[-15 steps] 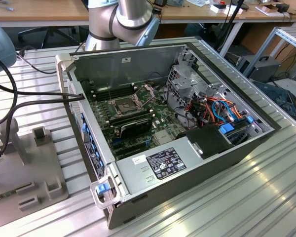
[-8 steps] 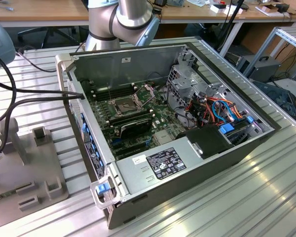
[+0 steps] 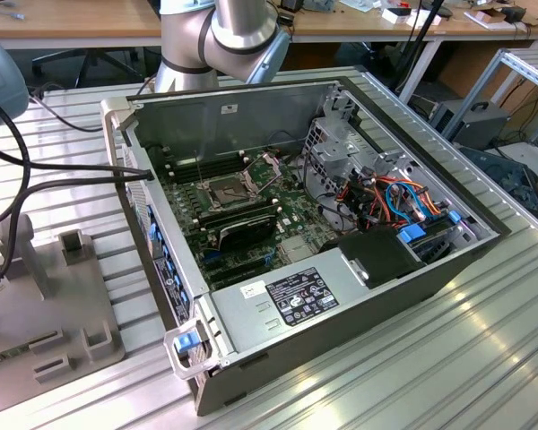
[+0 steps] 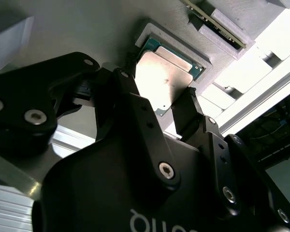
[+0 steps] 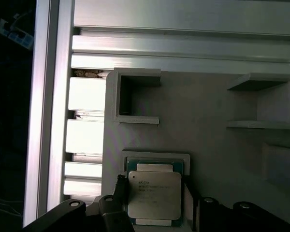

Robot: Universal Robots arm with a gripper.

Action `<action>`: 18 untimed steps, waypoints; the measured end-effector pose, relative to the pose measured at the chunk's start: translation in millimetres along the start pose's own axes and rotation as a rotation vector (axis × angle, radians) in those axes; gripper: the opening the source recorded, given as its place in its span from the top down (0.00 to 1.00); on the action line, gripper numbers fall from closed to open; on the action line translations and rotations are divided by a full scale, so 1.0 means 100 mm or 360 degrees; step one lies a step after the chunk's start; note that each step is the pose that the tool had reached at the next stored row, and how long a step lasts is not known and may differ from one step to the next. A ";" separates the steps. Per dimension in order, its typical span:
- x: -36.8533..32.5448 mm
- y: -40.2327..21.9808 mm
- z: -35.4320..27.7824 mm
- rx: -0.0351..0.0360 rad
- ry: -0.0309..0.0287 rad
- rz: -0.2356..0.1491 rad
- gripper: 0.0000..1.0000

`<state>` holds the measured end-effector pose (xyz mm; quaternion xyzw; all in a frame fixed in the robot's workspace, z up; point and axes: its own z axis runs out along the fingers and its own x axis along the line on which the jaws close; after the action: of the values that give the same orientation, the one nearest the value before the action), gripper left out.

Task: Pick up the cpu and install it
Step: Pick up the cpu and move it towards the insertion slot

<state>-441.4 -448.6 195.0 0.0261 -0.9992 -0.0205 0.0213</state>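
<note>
The ribbed aluminium bench (image 3: 484, 358) carries an open grey computer case (image 3: 233, 116), with a flat grey holder (image 3: 54, 296) at its 9 o'clock, cut off by the frame. In both wrist views the small pale grey-tan square cpu (image 5: 154, 195) (image 4: 166, 72) lies in a grey recess (image 5: 157, 156) (image 4: 183, 46). Its near edge is hidden behind the black fingers (image 5: 120, 191) (image 4: 130, 92), which stand apart flanking it; contact unclear.

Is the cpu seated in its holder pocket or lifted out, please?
Seated: the pale grey-tan square cpu lies flat inside the grey holder's raised-rim pocket.
</note>
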 end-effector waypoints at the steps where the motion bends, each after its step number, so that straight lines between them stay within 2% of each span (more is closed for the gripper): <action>1: 0.000 0.000 0.000 0.0000 0.00000 0.0000 0.45; 7: 0.000 -0.002 0.001 0.0000 0.00000 0.0000 0.44; 8: 0.000 -0.002 0.001 0.0000 -0.00001 0.0000 0.38; 18: 0.000 -0.003 0.002 0.0000 0.00000 0.0000 0.38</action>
<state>-441.4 -448.9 194.7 0.0261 -0.9992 -0.0205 0.0213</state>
